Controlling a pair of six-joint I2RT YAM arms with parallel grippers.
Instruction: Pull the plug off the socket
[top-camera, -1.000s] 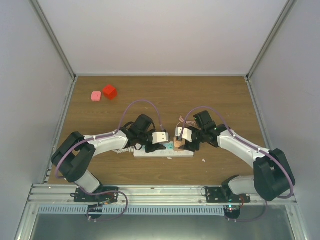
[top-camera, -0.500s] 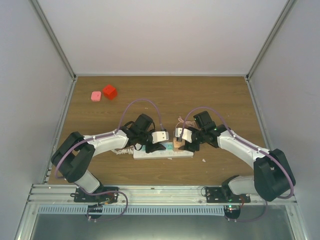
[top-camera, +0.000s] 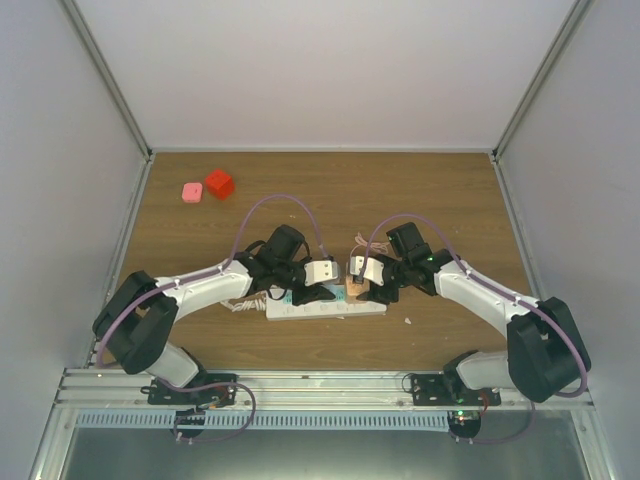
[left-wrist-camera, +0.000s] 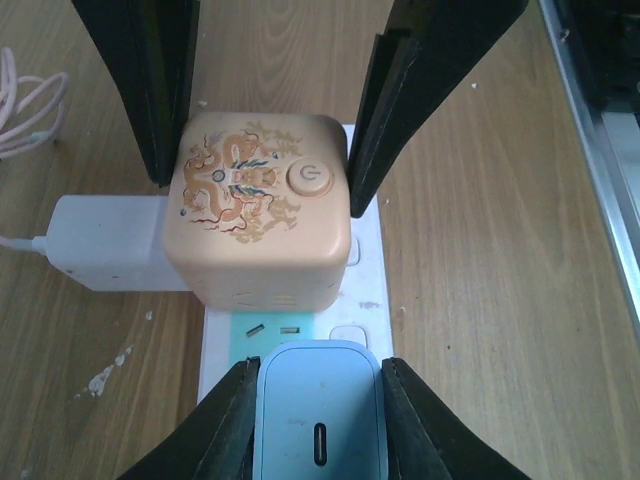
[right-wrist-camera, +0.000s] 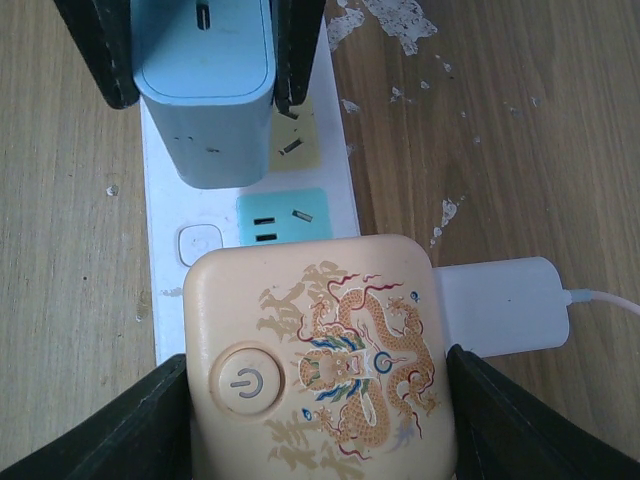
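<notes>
long white rectangular power-strip socket lay mid-table | left gripper clamped light-blue rectangular plastic plug | right gripper jaws squeezed beige dragon-printed cube adapter | progress: grips set, plug already out, held just above strip

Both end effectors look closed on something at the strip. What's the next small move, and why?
Probably lift the left end effector straight up a little more. It clamps the blue plug, which is already clear of the strip. The right end effector clamps the cube plugged in beside it, which should have pinned the strip down as the plug came out.
</notes>
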